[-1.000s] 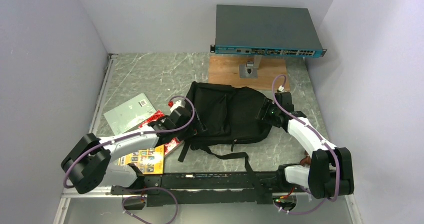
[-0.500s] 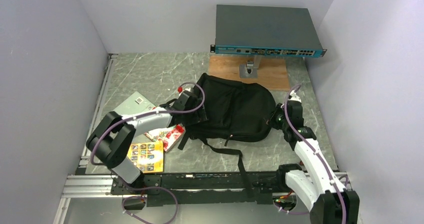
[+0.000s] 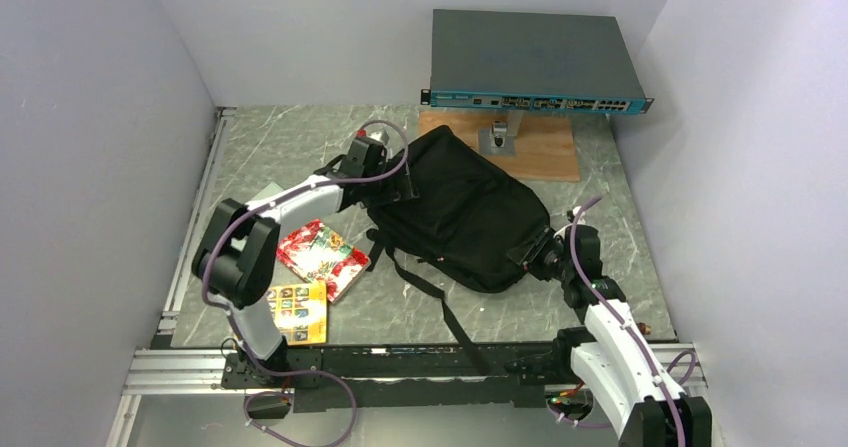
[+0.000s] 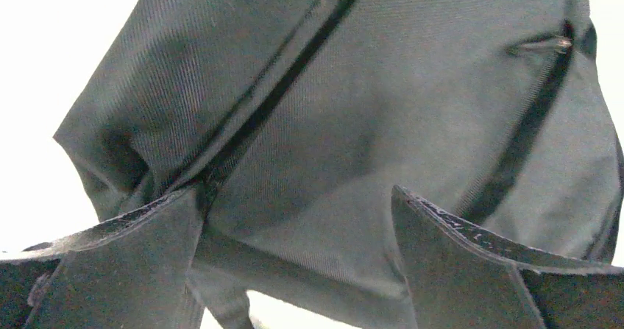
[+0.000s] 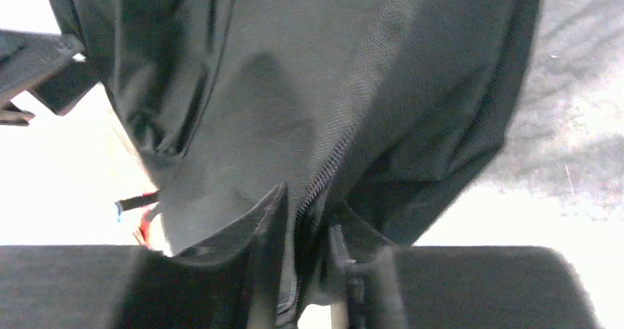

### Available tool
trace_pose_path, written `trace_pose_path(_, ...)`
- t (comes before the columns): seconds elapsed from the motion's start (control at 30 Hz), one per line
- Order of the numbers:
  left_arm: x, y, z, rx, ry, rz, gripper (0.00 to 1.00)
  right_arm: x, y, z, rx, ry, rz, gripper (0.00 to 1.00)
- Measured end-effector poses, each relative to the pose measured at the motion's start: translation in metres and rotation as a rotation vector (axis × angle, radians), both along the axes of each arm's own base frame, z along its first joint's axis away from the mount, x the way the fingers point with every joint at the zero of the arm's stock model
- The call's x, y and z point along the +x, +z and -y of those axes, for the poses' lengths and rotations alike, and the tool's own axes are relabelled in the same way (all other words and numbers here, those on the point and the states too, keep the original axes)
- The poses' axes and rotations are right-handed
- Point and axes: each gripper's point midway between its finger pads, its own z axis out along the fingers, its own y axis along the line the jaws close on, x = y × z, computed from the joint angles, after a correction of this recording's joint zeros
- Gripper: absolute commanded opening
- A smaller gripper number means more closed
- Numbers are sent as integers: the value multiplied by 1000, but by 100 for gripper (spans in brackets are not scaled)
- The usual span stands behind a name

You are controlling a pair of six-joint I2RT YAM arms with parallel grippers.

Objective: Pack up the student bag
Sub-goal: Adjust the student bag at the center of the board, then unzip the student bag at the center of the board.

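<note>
**Bag Orientation and Grip Status**

The student bag (image 3: pixel 460 212) lies mid-table, with its long axis running diagonally from far-left to near-right. The right gripper (image 5: pixel 305 204) is pinched onto the zip seam at the bag's near-right end. The left gripper (image 4: pixel 294 196) is spread wide at the far-left end, with fabric directly ahead of its fingers (contact cannot be confirmed). The red book (image 3: pixel 322 250) lies left of the bag, nearer the left arm.

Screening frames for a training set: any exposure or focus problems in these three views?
Top external: evenly lit and sharp, though the student bag shows little detail in its black fabric. Left wrist: background blown out to white; fabric weave crisp. Right wrist: left and lower background overexposed, right end effector blurred up close.
</note>
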Motion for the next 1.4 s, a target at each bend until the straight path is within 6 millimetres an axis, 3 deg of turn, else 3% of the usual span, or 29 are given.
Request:
trace_pose_path(0.07, -7, 9, -1, -31, -13, 35, 100, -2, 0, -4, 1, 34, -1, 51)
trace_pose_path(0.17, -37, 24, -16, -49, -16, 57, 100, -6, -2, -10, -32, 110, -28, 61)
trace_pose_path(0.33, -80, 54, -39, -88, -12, 117, 98, -4, 20, -17, -182, 218, 22, 65)
trace_pose_path(0.5, -103, 71, -48, -153, 5, 149, 93, -3, 56, -60, -345, 370, 101, 65)
trace_pose_path(0.6, -113, 62, -47, -205, 15, 122, 89, -4, 60, -91, -388, 427, 113, 69)
trace_pose_path(0.7, -127, 37, -42, -261, 17, 51, 84, -10, 45, -104, -435, 444, 78, 74)
trace_pose_path(0.8, -143, 6, -33, -311, -1, -53, 77, -7, 31, -94, -496, 397, 32, 76)
trace_pose_path(0.9, -153, -13, -25, -334, -23, -130, 67, -4, 32, -81, -544, 350, 34, 75)
trace_pose_path(1.0, -154, -18, -21, -336, -33, -144, 59, -4, 45, -77, -538, 338, 77, 74)
trace_pose_path(1.1, -152, -17, -21, -334, -43, -126, 62, -10, 57, -90, -509, 372, 130, 72)
trace_pose_path(1.27, -146, -13, -26, -291, -66, -58, 83, -35, 59, -134, -481, 513, 180, 67)
trace_pose_path(1.4, -137, 0, -34, -236, -81, 35, 78, -42, 59, -169, -449, 590, 210, 57)
